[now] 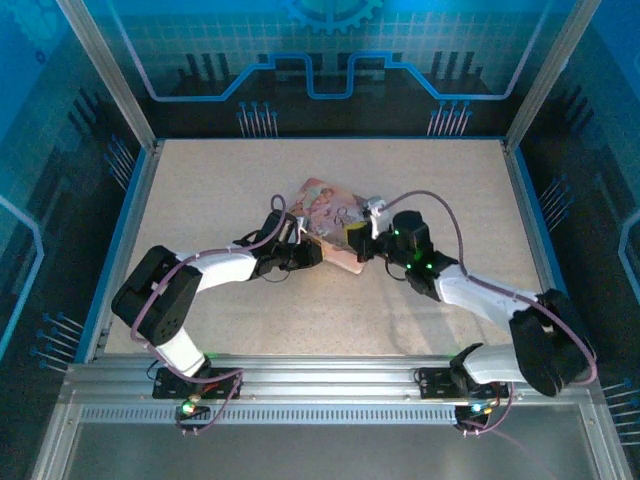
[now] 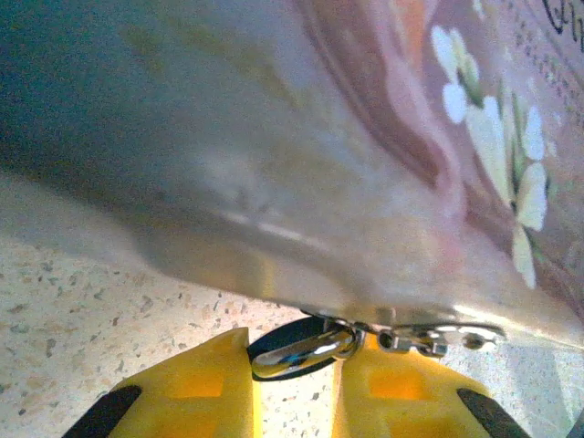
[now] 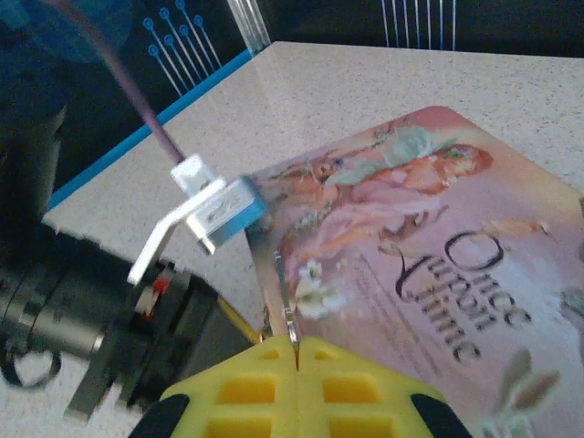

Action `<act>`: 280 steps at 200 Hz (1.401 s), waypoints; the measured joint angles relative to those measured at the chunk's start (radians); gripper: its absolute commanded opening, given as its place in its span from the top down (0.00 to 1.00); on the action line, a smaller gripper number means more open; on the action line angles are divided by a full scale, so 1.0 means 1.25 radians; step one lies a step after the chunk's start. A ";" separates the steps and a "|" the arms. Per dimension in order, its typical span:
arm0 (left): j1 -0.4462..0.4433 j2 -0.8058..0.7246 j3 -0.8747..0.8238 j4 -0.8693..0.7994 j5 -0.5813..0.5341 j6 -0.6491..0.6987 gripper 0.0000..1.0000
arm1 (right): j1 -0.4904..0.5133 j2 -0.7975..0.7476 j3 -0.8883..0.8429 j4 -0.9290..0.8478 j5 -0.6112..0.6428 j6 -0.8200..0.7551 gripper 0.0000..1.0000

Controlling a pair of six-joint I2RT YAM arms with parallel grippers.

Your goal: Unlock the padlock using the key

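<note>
- Speckled beige worktop (image 1: 420, 190): carries everything at its centre, well away from the edges.
- Pink illustrated rectangular tin box (image 1: 325, 205): lid shut.
- Left gripper (image 2: 297, 354): clenched on the padlock.
- Right gripper (image 3: 297, 347): closed tight, pinching the key upright.
- Tiny dark bluish padlock with silvery shackle (image 2: 290, 339): at the tin's rim, shackle apparently closed.
- Thin dark metal key (image 3: 288, 310): not yet inserted.
- Progress: both items grasped. Aligning, inserting and turning remain.
</note>
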 measured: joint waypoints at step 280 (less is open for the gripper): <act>0.055 0.131 -0.124 0.459 0.076 -0.023 0.61 | -0.013 0.256 0.175 -0.121 0.034 0.117 1.00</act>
